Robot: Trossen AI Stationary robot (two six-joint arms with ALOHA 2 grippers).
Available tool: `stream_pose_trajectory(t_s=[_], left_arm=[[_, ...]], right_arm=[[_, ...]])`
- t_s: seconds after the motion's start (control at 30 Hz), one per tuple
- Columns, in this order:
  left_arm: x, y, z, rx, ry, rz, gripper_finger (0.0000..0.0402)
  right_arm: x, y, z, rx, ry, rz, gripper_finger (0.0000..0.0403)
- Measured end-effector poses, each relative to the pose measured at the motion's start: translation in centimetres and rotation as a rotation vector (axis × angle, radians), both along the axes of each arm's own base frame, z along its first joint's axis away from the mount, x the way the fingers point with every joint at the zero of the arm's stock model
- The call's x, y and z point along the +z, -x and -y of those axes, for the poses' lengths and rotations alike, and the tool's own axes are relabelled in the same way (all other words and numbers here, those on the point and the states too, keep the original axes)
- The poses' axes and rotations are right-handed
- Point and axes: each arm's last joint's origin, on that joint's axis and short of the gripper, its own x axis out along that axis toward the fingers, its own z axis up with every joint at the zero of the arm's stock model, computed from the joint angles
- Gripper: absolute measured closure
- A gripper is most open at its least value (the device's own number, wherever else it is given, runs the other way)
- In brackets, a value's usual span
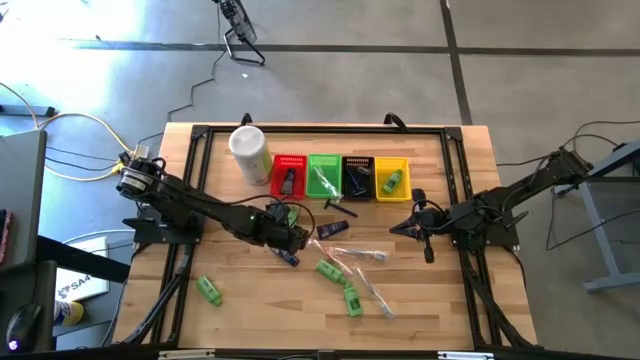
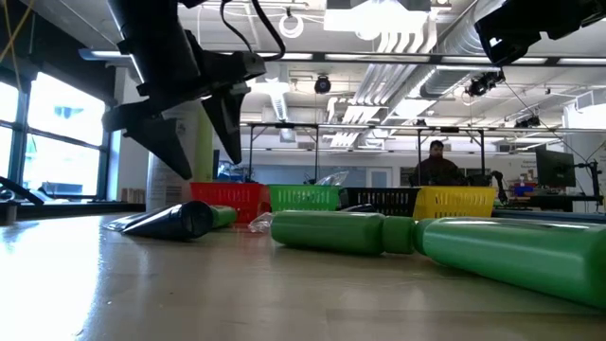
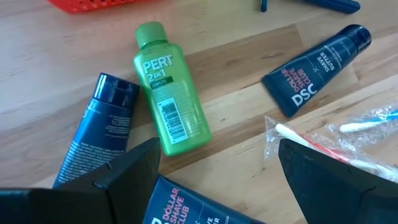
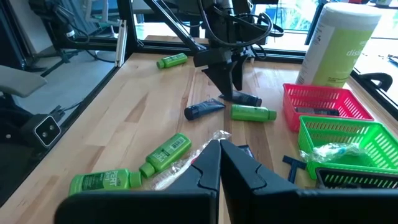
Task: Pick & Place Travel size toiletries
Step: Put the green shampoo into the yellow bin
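Along the back of the table (image 1: 450, 300) four small baskets stand in a row: red basket (image 1: 289, 176) holds a dark item, green basket (image 1: 323, 175) a clear-wrapped piece, black basket (image 1: 357, 176) something blue-black, yellow basket (image 1: 392, 180) one green bottle. Judged from this, sorting is partly done, with most toiletries not yet placed. Left on the wood: a green bottle (image 3: 169, 89) labelled PERT, lying flat beside a navy tube (image 3: 99, 129); a second navy tube (image 3: 317, 70) marked DSC nearby; clear-wrapped sticks (image 1: 352, 253) mid-table; more green bottles (image 1: 340, 282) toward the front, and one (image 1: 208, 290) well apart at front left. Left gripper (image 3: 214, 163) hovers directly over the bottle-and-tube cluster, fingers wide apart, holding nothing. Right gripper (image 1: 400, 226) waits right of centre, fingers pressed together, empty. White canister (image 1: 250, 152) stands upright beside the red basket. Bottles are smooth, round, likely to roll; tubes flat-ended.
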Motion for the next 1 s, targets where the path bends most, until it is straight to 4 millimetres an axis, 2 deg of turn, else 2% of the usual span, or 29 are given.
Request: stream_pose_trajectory(t_s=[0.33, 0.67, 1.0], left_arm=[[-1.7, -0.4, -0.4, 0.014, 0.017, -0.070, 0.0080], [-1.7, -0.9, -2.7, 0.015, 0.059, -0.098, 0.0080], [-2.0, -1.2, -2.8, 0.003, 0.053, -0.099, 0.0080]], right_arm=[[0.0, 0.0, 0.0, 0.000, 0.000, 0.000, 0.0401], [0.0, 0.0, 0.0, 0.000, 0.001, -0.002, 0.0401], [-0.1, 0.0, 0.0, 0.000, 0.004, -0.008, 0.0401]])
